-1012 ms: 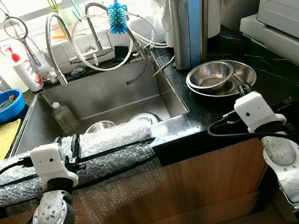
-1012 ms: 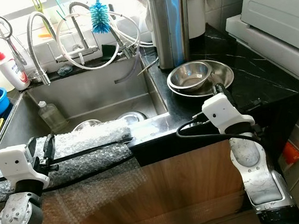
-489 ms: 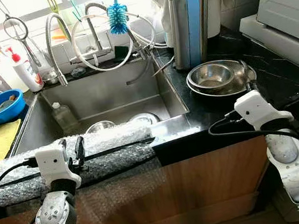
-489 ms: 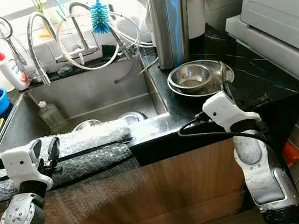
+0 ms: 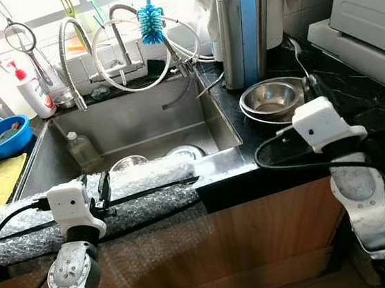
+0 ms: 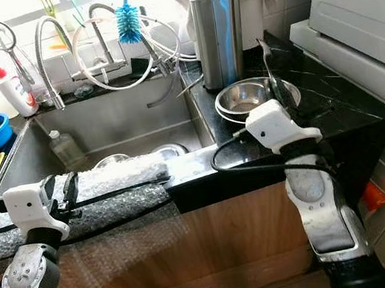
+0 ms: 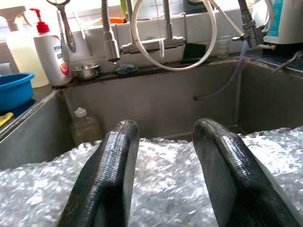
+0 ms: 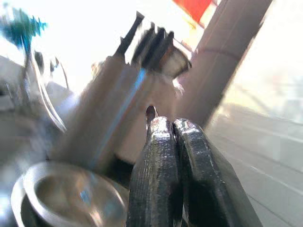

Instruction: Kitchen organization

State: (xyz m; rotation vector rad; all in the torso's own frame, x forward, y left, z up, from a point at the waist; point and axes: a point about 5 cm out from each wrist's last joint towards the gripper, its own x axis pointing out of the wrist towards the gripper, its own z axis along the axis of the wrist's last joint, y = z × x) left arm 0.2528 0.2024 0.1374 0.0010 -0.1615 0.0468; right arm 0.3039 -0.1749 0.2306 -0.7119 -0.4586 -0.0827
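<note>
My right gripper [image 6: 274, 87] is raised over the black counter beside the stacked steel bowls [image 5: 271, 97], fingers pointing up toward the knife block [image 5: 244, 30]. It is shut on a thin metal utensil [image 6: 264, 49] whose end sticks up past the fingertips; the same utensil [image 8: 150, 113] pokes out between the closed fingers in the right wrist view. My left gripper [image 7: 163, 137] is open, hovering over the bubble wrap [image 5: 148, 184] that pads the front edge of the sink [image 5: 196, 116]. Nothing is between its fingers.
In the sink lie a plastic bottle [image 5: 82, 149] and steel dishes [image 5: 183, 152]. Faucets, hoses and a blue brush [image 5: 151, 20] line the back. A soap bottle [image 5: 33, 89] and blue bowl [image 5: 0, 134] are at the left, a white appliance [image 5: 365, 13] at the right.
My right gripper has risen from counter level beside the bowls and tipped upward, carrying the metal utensil up with it. The left arm has barely moved.
</note>
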